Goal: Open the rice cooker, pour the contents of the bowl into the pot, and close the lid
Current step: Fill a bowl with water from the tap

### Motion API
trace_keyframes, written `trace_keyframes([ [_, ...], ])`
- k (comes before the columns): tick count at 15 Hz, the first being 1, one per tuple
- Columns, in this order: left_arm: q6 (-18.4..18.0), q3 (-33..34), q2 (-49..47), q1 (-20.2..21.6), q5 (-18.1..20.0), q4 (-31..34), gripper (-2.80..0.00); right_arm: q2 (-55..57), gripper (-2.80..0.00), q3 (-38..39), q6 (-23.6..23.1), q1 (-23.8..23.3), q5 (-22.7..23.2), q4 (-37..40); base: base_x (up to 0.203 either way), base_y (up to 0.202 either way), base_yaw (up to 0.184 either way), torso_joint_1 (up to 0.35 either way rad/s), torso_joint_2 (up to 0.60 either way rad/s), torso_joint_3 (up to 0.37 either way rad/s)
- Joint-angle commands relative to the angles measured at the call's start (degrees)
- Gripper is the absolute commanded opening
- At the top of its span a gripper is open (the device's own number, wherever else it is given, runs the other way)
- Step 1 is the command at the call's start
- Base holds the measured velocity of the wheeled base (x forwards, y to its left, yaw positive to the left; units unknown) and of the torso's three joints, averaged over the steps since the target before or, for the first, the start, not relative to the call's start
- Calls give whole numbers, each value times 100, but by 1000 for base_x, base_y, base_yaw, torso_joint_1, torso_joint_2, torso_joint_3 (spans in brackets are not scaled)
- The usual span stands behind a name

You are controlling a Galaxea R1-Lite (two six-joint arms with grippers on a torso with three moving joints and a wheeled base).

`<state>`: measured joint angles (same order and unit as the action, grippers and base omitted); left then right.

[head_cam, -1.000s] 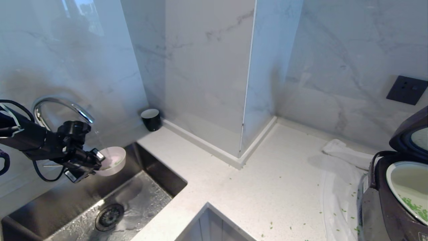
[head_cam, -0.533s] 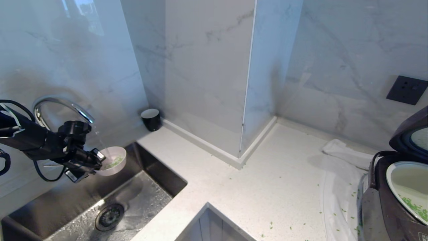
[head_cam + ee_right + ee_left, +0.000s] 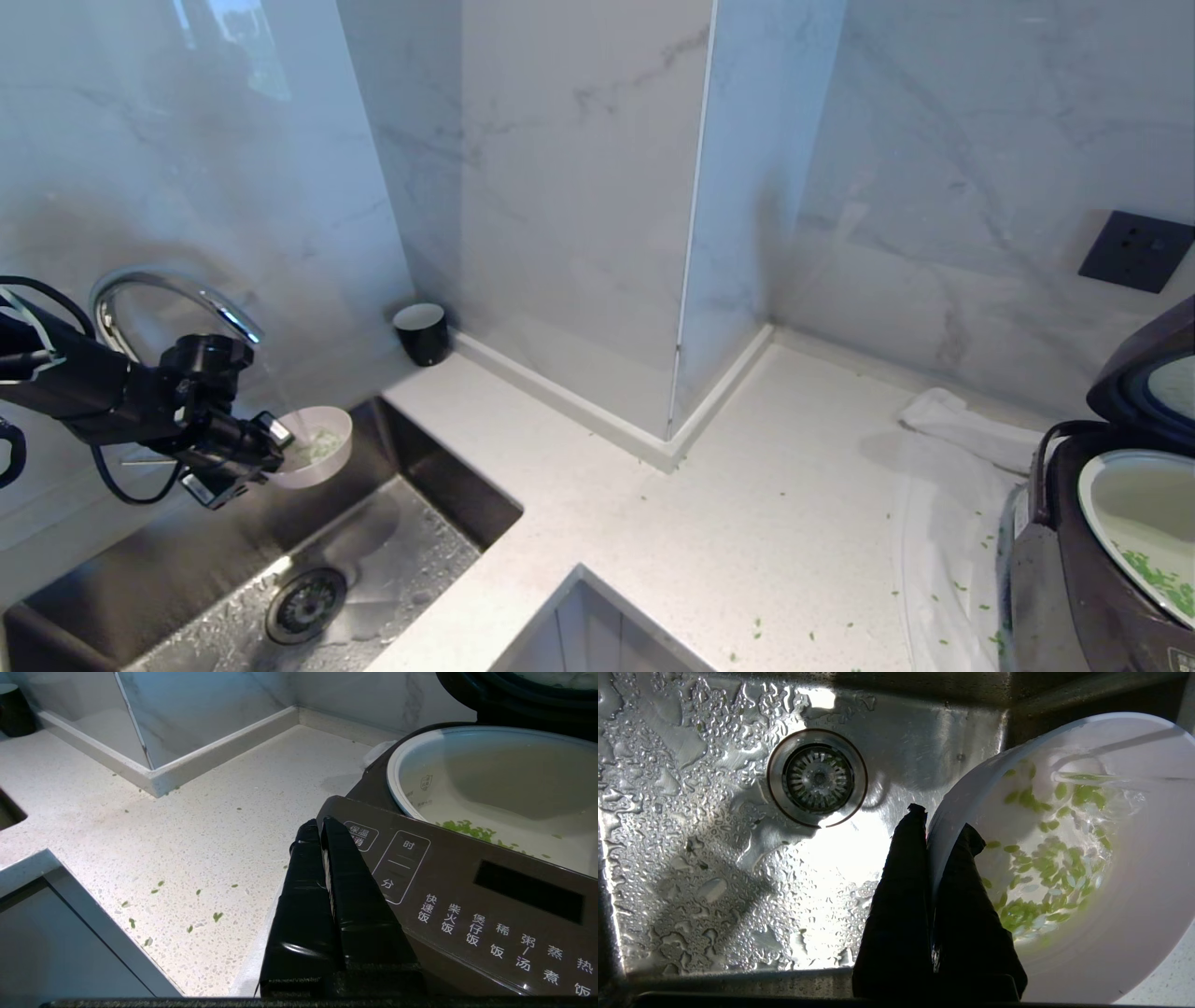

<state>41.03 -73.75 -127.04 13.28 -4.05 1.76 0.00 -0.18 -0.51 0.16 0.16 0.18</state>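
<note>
Left gripper [image 3: 273, 446] clamped on rim of pale pink bowl [image 3: 322, 457], held over steel sink [image 3: 392, 551] under faucet [image 3: 173, 299]; thin water stream falls into bowl. Chopped green bits [image 3: 1045, 868] float inside. Right gripper [image 3: 322, 828] pressed together, idle beside rice cooker [image 3: 467, 896] at counter's right edge. Lid [image 3: 1153, 369] raised; white inner pot [image 3: 1134, 523] holds few green bits.
</note>
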Motion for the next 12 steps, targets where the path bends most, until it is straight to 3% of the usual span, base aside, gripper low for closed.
trace_keyframes([
  [1, 28, 1, 4, 0, -1, 0, -280, 0, -280, 1, -1, 2, 2, -1, 0, 0, 0, 0, 0, 0],
  [12, 36, 1, 12, 57, 18, -4, -280, 9, -280, 1, -1, 2, 2, -1, 0, 0, 0, 0, 0, 0],
])
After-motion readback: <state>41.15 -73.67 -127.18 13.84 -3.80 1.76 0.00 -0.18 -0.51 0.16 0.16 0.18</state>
